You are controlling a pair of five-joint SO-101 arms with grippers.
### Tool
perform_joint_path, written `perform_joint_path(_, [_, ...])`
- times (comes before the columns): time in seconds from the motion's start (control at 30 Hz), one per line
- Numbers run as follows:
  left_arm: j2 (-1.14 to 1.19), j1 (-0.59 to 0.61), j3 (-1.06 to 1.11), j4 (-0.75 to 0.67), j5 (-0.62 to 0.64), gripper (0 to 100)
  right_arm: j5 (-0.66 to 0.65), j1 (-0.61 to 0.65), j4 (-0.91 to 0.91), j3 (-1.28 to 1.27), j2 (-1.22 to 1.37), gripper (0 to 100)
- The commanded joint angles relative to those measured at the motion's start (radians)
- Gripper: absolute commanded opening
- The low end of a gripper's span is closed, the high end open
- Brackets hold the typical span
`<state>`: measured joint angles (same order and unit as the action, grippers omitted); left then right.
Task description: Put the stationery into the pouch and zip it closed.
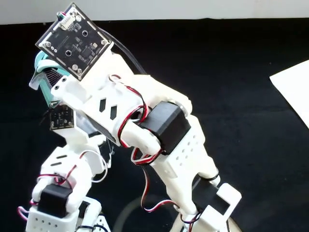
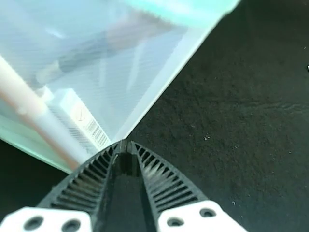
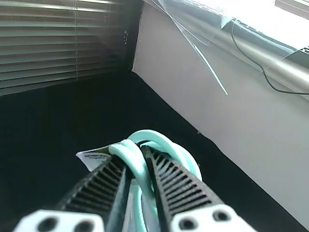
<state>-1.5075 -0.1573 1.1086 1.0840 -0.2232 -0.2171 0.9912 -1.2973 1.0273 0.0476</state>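
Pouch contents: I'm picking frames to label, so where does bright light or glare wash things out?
Left wrist view: light shines through the pouch, paling its far part; a pen and white box look hazy. Right wrist view: the bright area past the wall is blown out; the mint loop in the end effector is evenly lit. High view: white arm bright on the black table, no glare.

Pouch (image 1: 44,92) mostly hidden behind arms (image 1: 145,125) in high view; a teal edge peeks out. Left wrist view: stationery (image 2: 79,118) inside blurred thru translucent wall. White sheet (image 1: 294,92) cropped at view's edge.
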Motion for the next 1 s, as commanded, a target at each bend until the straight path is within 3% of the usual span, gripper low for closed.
perform_joint_path(0.0, [-0.013,0.012,-0.085,0.080,0.002,1,-0.008,0.008,0.005,0.044,-0.015,0.7])
perform_joint_path(0.07, [-0.013,0.012,-0.088,0.132,-0.005,1,-0.008,0.008,0.005,0.087,-0.013,0.7])
perform_joint_path(0.17, [-0.013,0.018,-0.088,0.198,-0.117,1,-0.012,0.012,0.007,0.180,-0.012,0.7])
perform_joint_path(0.4, [-0.012,0.174,-0.061,0.170,-0.180,1,-0.011,0.015,0.007,0.260,-0.007,0.7])
perform_joint_path(0.6, [-0.012,0.133,0.077,0.061,-0.175,1,-0.014,0.090,0.010,0.259,-0.007,0.7])
perform_joint_path(0.97, [-0.013,0.088,0.079,0.054,-0.175,1,-0.014,0.096,0.097,0.255,-0.004,0.7])
